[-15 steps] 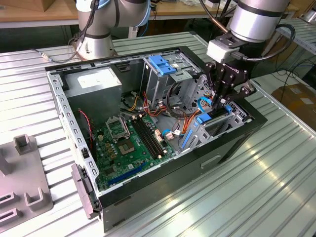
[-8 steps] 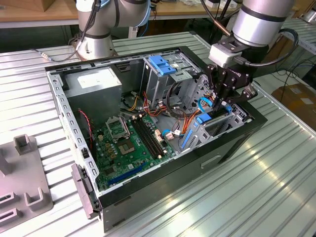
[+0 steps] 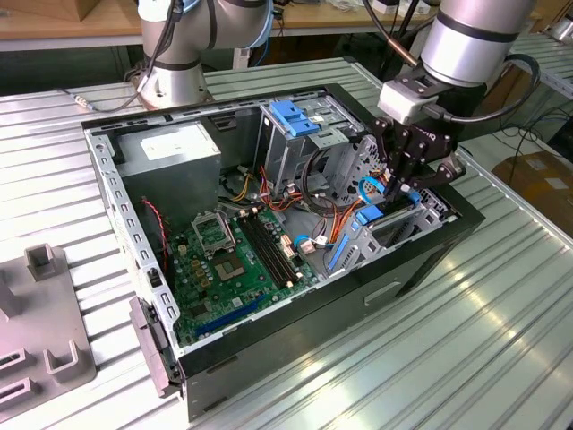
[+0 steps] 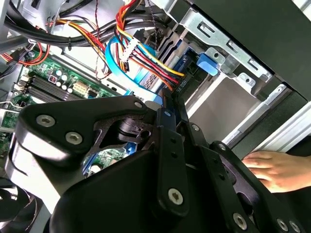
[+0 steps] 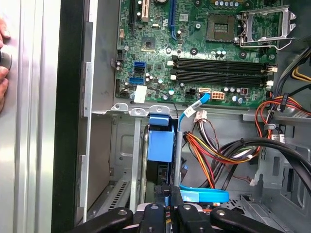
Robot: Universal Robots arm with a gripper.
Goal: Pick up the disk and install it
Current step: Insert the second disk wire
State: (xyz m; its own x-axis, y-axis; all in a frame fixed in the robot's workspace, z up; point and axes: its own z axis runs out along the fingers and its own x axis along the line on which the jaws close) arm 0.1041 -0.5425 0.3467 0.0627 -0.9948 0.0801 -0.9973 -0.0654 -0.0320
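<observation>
Your gripper (image 3: 398,184) is down inside the open computer case (image 3: 295,336), at the drive bay by the end wall on the exterior view's right. The disk (image 5: 160,145) stands on edge in that bay. In the first wrist view its blue rail and pull tab sit between the bay's metal walls, just beside the edge of the motherboard (image 3: 233,255). The fingers look drawn close together on the near edge of the disk, so read it as clamped, though the contact itself is largely hidden by the gripper's own body.

So the pick-up is done and the disk is already partly in its slot. Whether it is fully home you cannot judge from here, because the far end and any latch are out of sight. Seating it and letting go are what remain.

Around the bay it is crowded:

- A bundle of red, orange and yellow wires (image 5: 214,150) runs just beside the slot.
- A flat blue cable (image 5: 204,195) lies right next to the fingers — the likeliest thing to snag.
- Thick black cables (image 5: 272,150) cross nearby.
- The wider blue bracket (image 3: 294,116) on the grey cage stands well apart and is no obstacle.

Mind also the person's hand (image 4: 272,170) resting on the ribbed table (image 3: 466,340) just outside the case wall — close to the arm's working side.
</observation>
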